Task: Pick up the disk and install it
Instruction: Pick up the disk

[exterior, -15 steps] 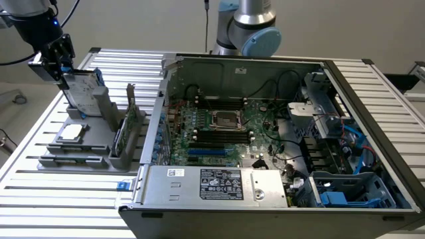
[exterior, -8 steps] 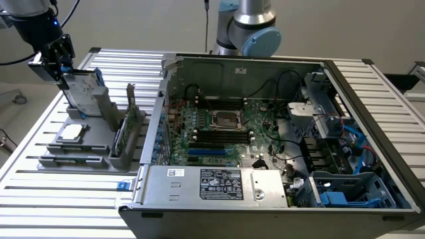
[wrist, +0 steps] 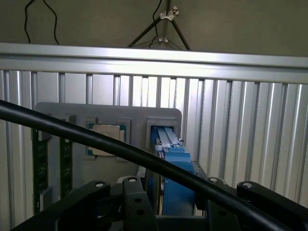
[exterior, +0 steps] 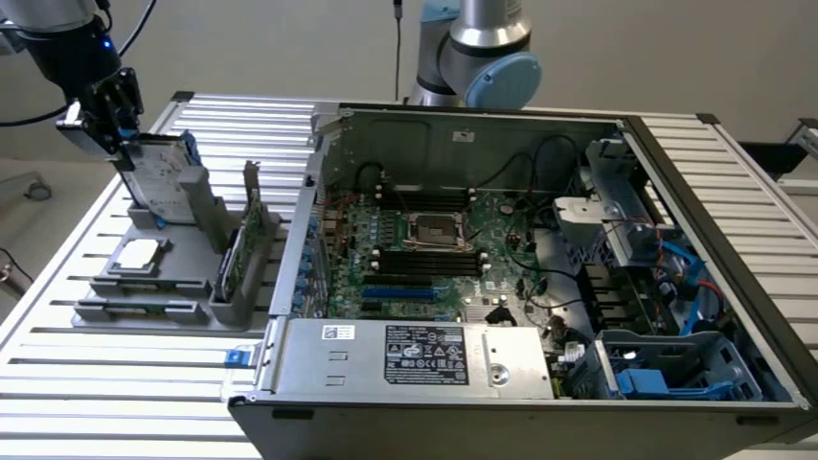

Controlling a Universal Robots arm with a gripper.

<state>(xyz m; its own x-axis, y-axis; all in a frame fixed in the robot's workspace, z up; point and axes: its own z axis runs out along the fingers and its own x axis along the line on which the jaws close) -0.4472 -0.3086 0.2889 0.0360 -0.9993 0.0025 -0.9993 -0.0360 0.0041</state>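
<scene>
Slatted metal table, gripper astride upright disk in holder

Exterior view looks down over open computer case and parts holder; wrist view faces that holder close-up.

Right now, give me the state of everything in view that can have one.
Disk, standing on edge in a slot of the holder.
Gripper, down at the disk's top edge.
Chip, lying flat in a holder recess.
Card, standing on edge in a holder slot.
Case, open, on its side, board exposed.
</scene>
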